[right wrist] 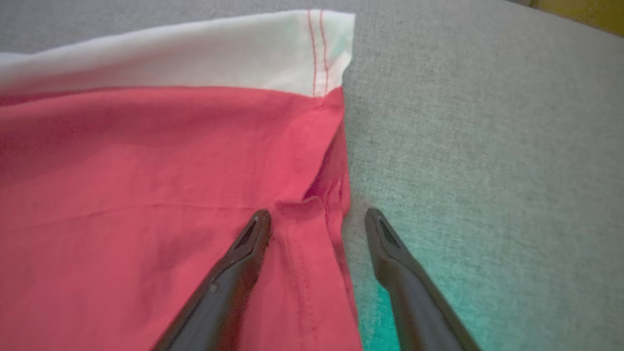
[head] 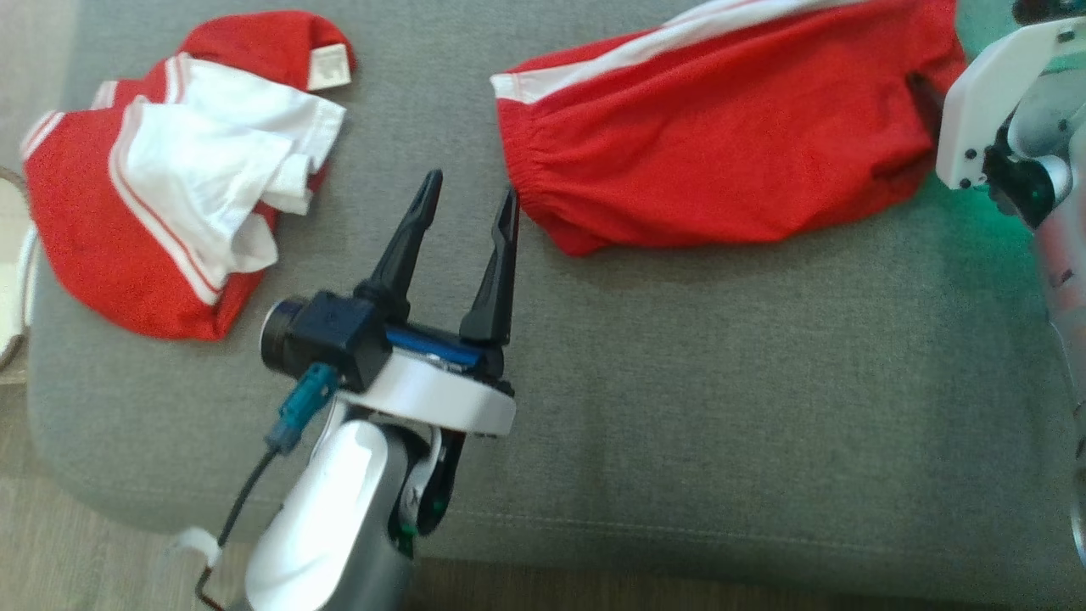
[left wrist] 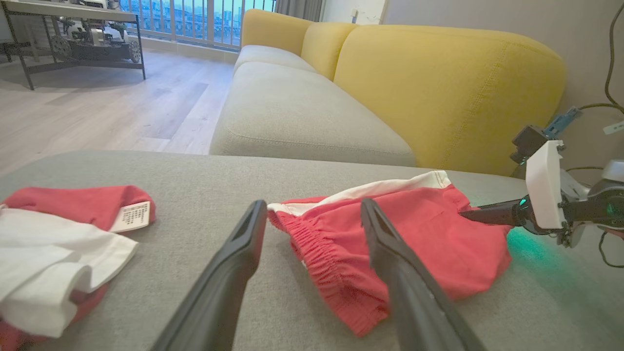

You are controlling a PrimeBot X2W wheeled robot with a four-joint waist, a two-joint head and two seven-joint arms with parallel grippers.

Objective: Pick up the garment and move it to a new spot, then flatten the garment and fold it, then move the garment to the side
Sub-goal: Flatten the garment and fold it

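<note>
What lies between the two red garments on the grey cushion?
In the head view, the open left hand stands between the crumpled garment and the red shorts, over bare cushion.

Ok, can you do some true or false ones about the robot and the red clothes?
1. Both grippers are open. True: the left gripper and the right gripper each have their fingers spread apart.
2. The flat red garment lies on something yellow. False: it lies on a grey cushion; the yellow sofa stands behind.
3. A crumpled garment, red and white, lies off to the robot's left. True, and it shows a white label.
4. The left gripper is lifting the flat red garment. False: it is holding nothing, and the garment lies on the cushion.
</note>
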